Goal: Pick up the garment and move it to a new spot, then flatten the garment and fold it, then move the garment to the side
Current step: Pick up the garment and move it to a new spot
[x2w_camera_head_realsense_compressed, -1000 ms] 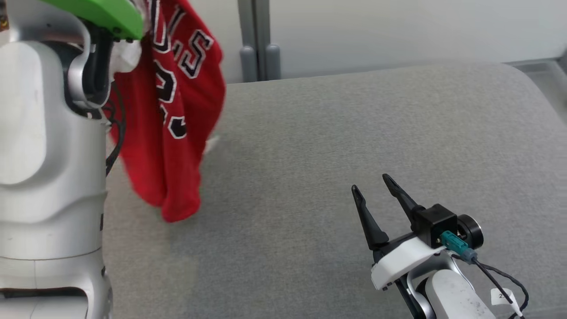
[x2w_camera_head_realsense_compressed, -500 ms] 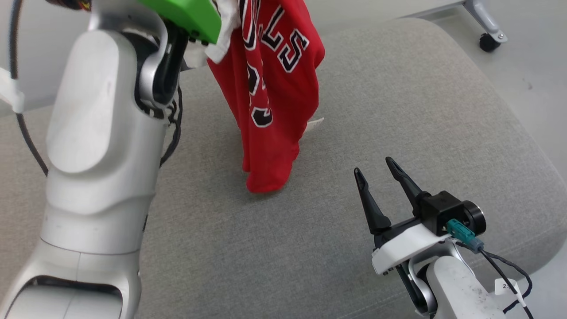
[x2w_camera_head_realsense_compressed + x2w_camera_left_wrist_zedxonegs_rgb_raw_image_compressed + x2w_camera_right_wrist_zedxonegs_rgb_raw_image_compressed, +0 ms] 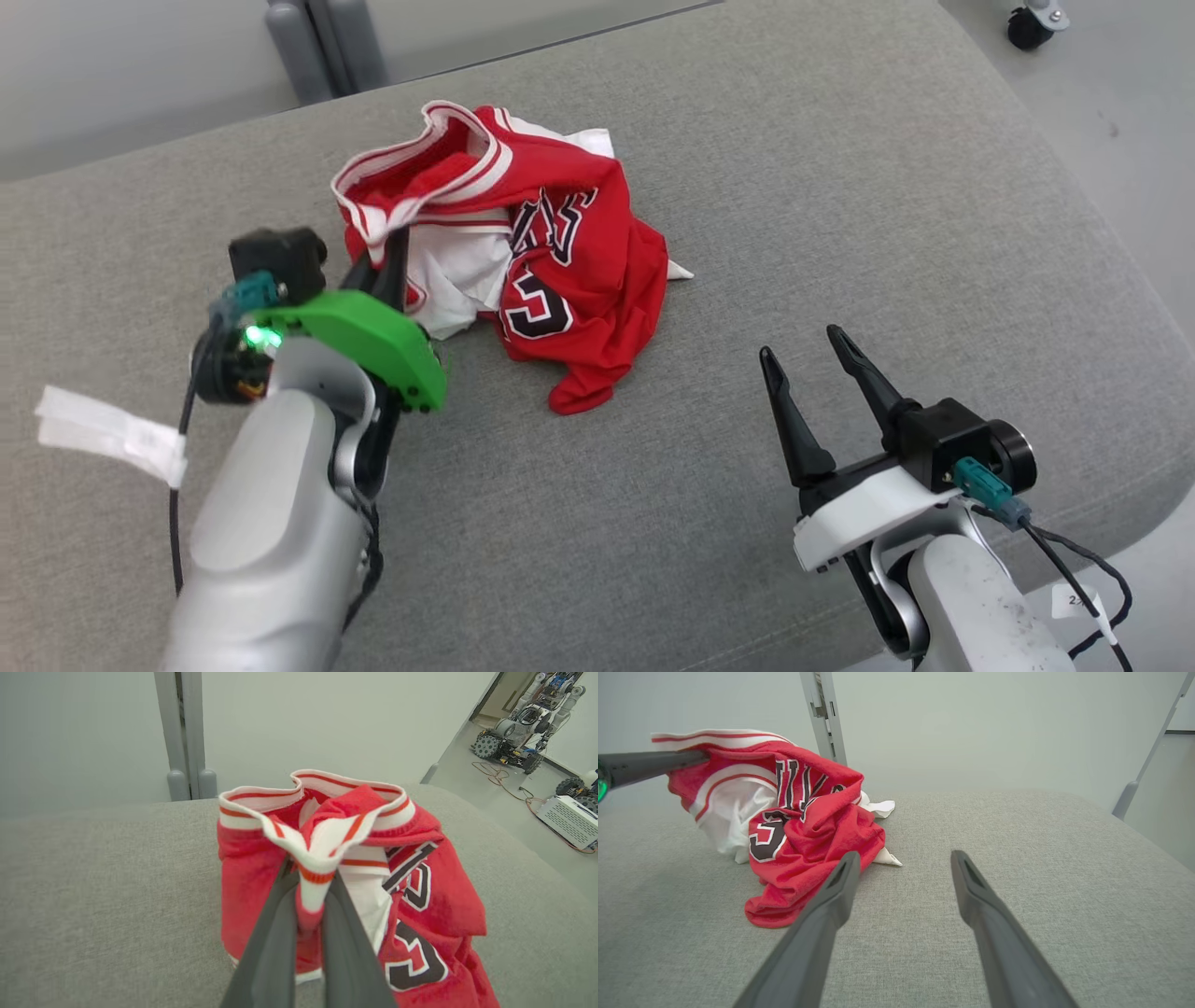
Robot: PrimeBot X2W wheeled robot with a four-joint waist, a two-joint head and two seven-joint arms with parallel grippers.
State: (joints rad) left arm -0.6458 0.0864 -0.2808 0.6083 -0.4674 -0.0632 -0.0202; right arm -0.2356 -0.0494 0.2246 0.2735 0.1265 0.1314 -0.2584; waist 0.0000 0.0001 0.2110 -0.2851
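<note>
One red garment point(image 3: 579, 280), white-trimmed with black lettering, lay crumpled on the grey table point(image 3: 887, 187). The left pincer point(image 3: 397, 247) gripped its raised striped band; the right pincer point(image 3: 801, 343) stood wide, near but apart.

Silver-grey arms point(image 3: 271, 523) w/ black cables point(image 3: 1064, 569); left hand point(image 3: 387, 257) green wrist plate point(image 3: 373, 341) (LED lit), right hand point(image 3: 801, 343) white w/ teal connector point(image 3: 976, 478).

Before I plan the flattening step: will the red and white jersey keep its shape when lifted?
Probably floppy: the red and white fabric jersey lies crumpled in soft folds. Likely light: the left claw holds up its striped trim with one pinch.
</note>
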